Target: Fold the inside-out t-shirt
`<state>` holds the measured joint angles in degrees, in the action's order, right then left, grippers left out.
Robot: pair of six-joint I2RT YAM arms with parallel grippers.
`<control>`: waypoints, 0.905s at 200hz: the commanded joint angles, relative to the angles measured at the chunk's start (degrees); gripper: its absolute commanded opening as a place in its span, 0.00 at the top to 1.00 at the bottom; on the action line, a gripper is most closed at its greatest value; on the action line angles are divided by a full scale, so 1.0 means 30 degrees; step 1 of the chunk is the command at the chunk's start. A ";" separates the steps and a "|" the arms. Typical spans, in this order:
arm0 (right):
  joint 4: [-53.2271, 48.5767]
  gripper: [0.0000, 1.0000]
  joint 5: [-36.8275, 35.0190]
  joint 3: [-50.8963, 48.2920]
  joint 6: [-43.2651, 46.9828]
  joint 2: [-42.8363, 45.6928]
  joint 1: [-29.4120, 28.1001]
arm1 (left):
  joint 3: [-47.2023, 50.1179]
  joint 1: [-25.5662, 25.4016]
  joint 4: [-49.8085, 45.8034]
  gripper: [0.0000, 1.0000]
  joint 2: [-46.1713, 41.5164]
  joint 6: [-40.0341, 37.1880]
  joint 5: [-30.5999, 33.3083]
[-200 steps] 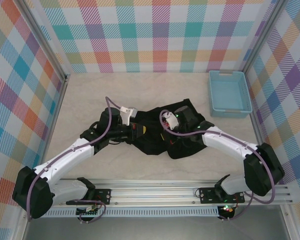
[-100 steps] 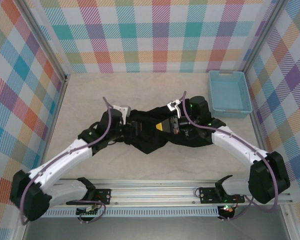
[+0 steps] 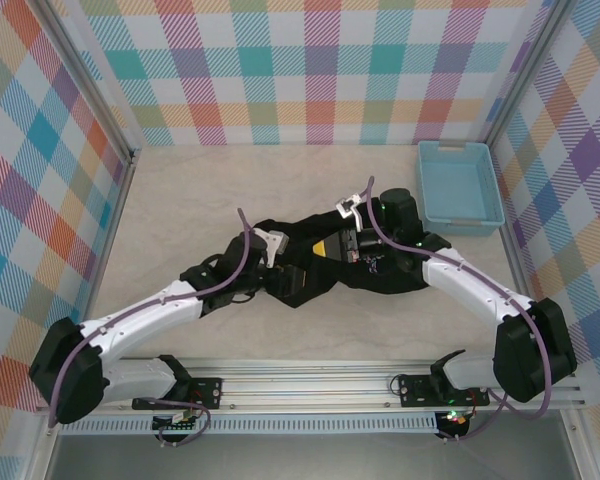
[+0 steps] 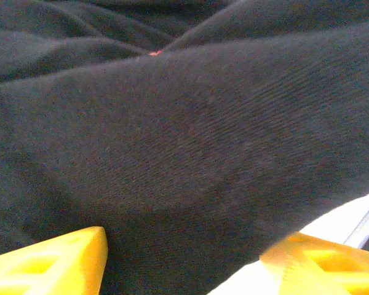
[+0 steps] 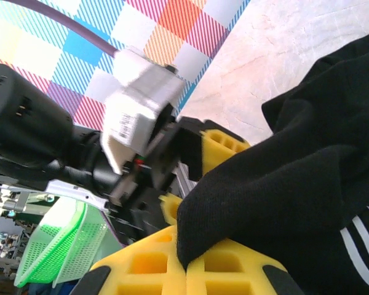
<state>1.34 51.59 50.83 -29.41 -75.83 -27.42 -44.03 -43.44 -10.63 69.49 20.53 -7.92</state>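
The inside-out t-shirt [image 3: 315, 277] lies bunched in a black heap in the middle of the table. My right gripper [image 3: 326, 248] is at the heap's upper middle. In the right wrist view its yellow fingers [image 5: 141, 264] are shut on a fold of the black cloth [image 5: 307, 178]. My left gripper [image 3: 285, 268] is pushed into the heap's left side, close to the right one. In the left wrist view its yellow fingers [image 4: 49, 264] stand wide apart, open, with the cloth [image 4: 184, 135] spread loosely between and above them.
A light-blue basket [image 3: 458, 187] stands at the back right by the wall. Checked walls close the table at the back and on both sides. The left gripper's wrist [image 5: 141, 117] sits to the left of the right gripper.
The left gripper has opened and moved down, deeper into the shirt. The right gripper first swung up with its fold of cloth, and has stayed there for the last half second.
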 commanded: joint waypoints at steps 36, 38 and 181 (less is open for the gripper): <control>-0.2119 1.00 0.0570 0.1052 0.2688 0.0863 0.0204 | -0.2486 0.0148 0.0622 0.57 0.2623 -0.0589 0.1242; -0.2360 1.00 0.0508 0.1069 0.2912 0.0878 0.0226 | -0.2563 0.0189 0.0638 0.59 0.2721 -0.0652 0.1090; -0.6882 0.52 -1.0487 0.0477 0.8694 0.2543 -0.1468 | -0.2081 0.2982 0.1919 1.00 -0.1175 -0.0438 -1.3267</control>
<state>-21.80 20.10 55.31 -8.40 -73.76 -30.35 -50.41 -35.09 -7.03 65.45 18.65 -42.72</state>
